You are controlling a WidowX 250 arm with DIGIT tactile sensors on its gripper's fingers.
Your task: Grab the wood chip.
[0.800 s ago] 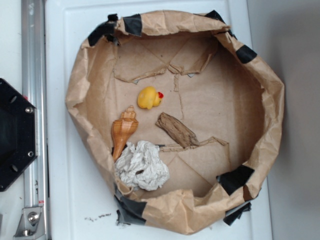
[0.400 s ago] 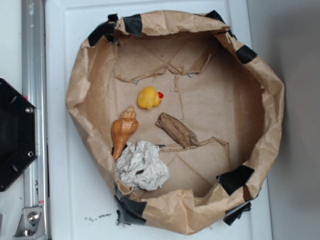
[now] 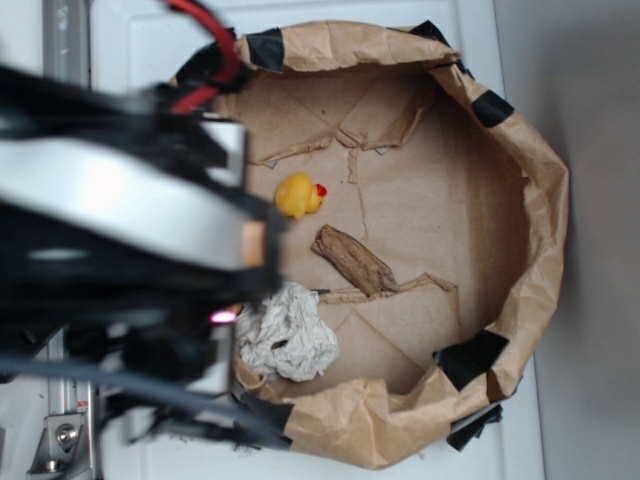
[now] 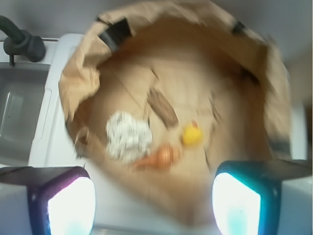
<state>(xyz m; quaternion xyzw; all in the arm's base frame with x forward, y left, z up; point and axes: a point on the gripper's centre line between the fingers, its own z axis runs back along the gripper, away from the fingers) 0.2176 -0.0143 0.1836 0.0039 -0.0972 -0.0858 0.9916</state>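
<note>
The wood chip (image 3: 353, 260), a rough dark-brown elongated piece, lies near the middle of the brown paper nest (image 3: 540, 200). In the wrist view the wood chip (image 4: 163, 107) sits well ahead of my gripper (image 4: 152, 205), up and slightly right of centre. My gripper is open with a wide gap, and nothing is between its lit fingers (image 4: 68, 205). It hovers over the near rim of the nest (image 4: 78, 83). In the exterior view my arm (image 3: 130, 215) is a dark and silver blur over the left side, left of the chip.
A yellow rubber duck (image 3: 298, 194) lies just above-left of the chip. Crumpled white paper (image 3: 288, 333) sits below-left. An orange seashell (image 4: 161, 156) lies nearest my fingers, hidden by the arm in the exterior view. Black tape patches (image 3: 470, 357) hold the nest's raised rim.
My arm has swung into the exterior view from the left, now covering the seashell and the nest's left rim. The objects in the nest have not moved.
</note>
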